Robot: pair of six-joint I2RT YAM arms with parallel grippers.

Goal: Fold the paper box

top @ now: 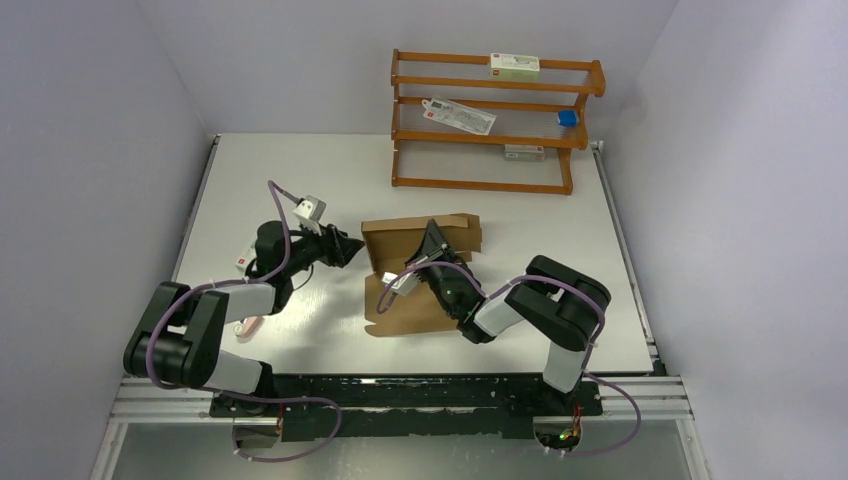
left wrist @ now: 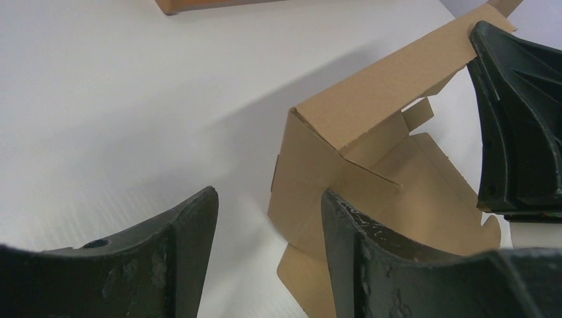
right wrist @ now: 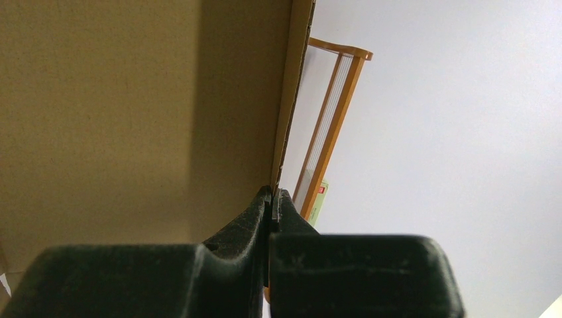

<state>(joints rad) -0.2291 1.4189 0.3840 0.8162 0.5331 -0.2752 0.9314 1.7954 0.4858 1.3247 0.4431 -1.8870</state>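
While pinching the upturned rear flap of the paper box (top: 415,300) at the middle of the worktop (top: 300,170) with the right tool (top: 436,238), clamping onto the cardboard edge. Hovering at the box's nine o'clock with the left tool (top: 350,247), spread wide around nothing. Facing a wooden rack (top: 480,135) with white cartons (top: 514,66), well apart at twelve o'clock. Covering the box's five o'clock corner with the right arm (top: 520,305).

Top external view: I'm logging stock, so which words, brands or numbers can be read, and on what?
No text is legible.
White carton, top of wooden rack: print too small to read.
White packet, middle shelf: red mark, too small.
On the paper box: plain brown, no print seen.
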